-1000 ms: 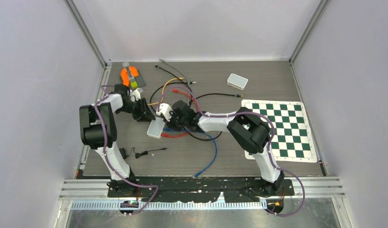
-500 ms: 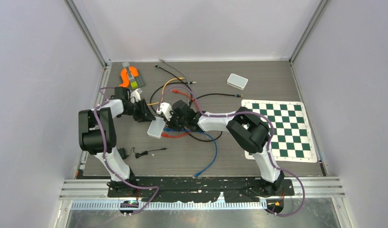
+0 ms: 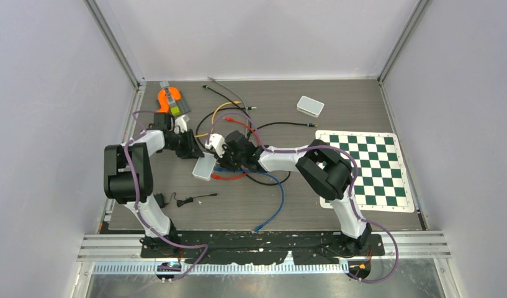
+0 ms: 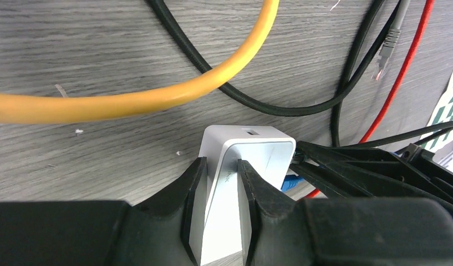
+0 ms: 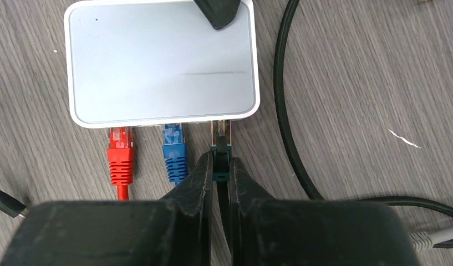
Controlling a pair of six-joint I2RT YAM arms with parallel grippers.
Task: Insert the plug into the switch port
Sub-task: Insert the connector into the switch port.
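The white switch (image 3: 204, 167) lies flat on the table between the two arms. A red plug (image 5: 120, 155) and a blue plug (image 5: 174, 152) sit in its right-side ports. My left gripper (image 4: 221, 166) is shut on one corner edge of the switch (image 4: 252, 149), a finger on each face. My right gripper (image 5: 219, 162) is shut on a black plug (image 5: 220, 137) on a black cable. The plug's tip is at the port just behind the blue one, touching the switch (image 5: 160, 66) rim. How far in it sits is hidden.
An orange cable (image 4: 130, 102), black cables (image 4: 257, 102) and a red cable (image 4: 401, 72) loop behind the switch. A chessboard mat (image 3: 362, 171) lies at right, a second white box (image 3: 310, 106) at the back, an orange tool (image 3: 170, 99) at back left, and a blue cable (image 3: 272, 211) trails forward.
My left gripper has narrowed onto the switch's edge and the left arm has shifted slightly. The right gripper and the plug have stayed in place.
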